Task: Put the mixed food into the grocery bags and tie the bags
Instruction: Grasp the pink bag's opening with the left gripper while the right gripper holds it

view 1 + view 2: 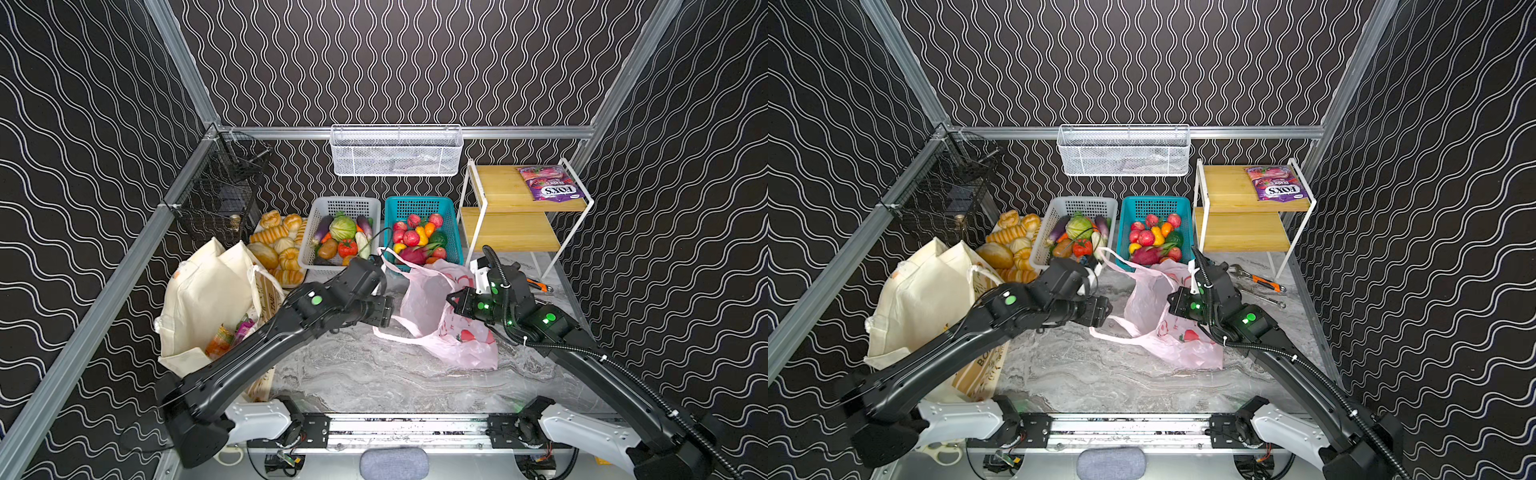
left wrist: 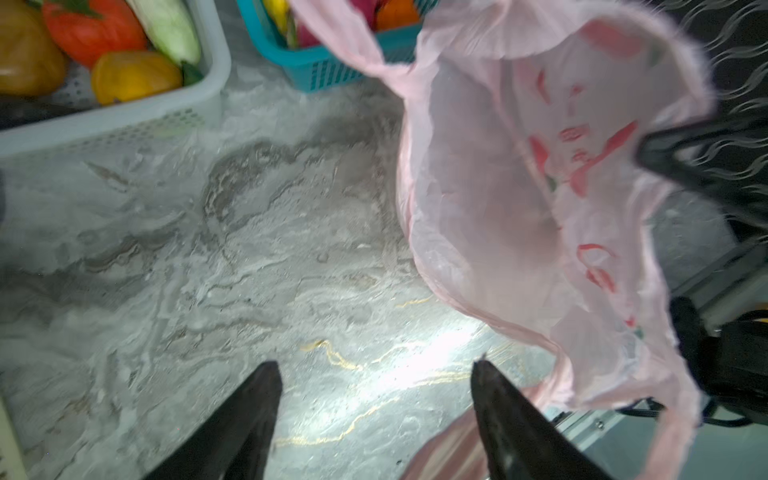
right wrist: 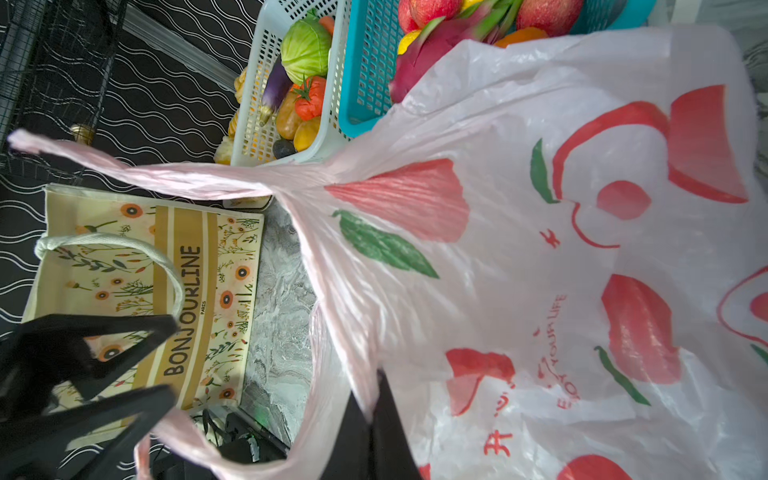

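Marble tabletop [image 1: 353, 374], pink bag [image 1: 424, 303] pinched by right gripper [image 1: 452, 300], left gripper [image 2: 374, 363] spread beside

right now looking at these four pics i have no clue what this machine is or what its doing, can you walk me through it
Two black robot arms work over a marble table, each ending in a two-fingered claw. Two pictures look down from overhead, nearly the same view; the other two come from cameras on the arms' wrists. On the table stand a cream canvas tote, bread rolls, a white basket of vegetables, a teal basket of fruit, and a shelf with a purple candy pouch. The right claw is shut on the edge of a thin pink plastic bag, holding it up. The left claw is open and empty, just beside that bag.
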